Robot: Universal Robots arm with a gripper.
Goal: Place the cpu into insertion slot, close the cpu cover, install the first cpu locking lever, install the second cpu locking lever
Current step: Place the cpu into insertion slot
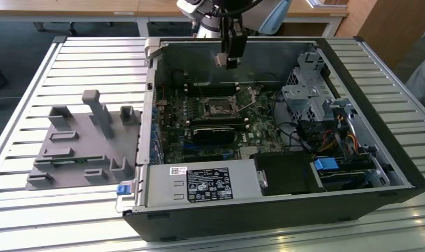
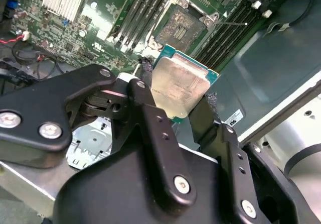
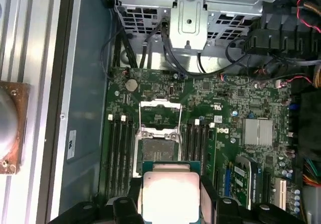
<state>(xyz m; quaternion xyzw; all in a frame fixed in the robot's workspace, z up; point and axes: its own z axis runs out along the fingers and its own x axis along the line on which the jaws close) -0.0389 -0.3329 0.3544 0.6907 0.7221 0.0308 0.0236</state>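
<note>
So we've got the cpu (image 2: 180, 86) pinched by its edges in the gripper (image 2: 179, 91), metal top facing the camera in the second wrist view. The pincer is clenched on it, one finger on each side. In the first wrist view the chip (image 3: 170, 196) hangs in the air above the green motherboard (image 3: 235, 98), not touching anything, and the insertion slot (image 3: 158, 151) sits just past it, bare. The cpu cover (image 3: 158, 131) looks flipped open, lying back off the socket. From the exterior view the gripper (image 1: 228, 59) is up high inside the open computer case (image 1: 380, 157), well above the slot (image 1: 218, 107).

We reckon we're on step one, placing the chip, with nothing seated yet. Getting it in calls for squaring the chip's edges with the socket rim and a gentle, level descent, since those contacts probably won't forgive a tilt.
</note>
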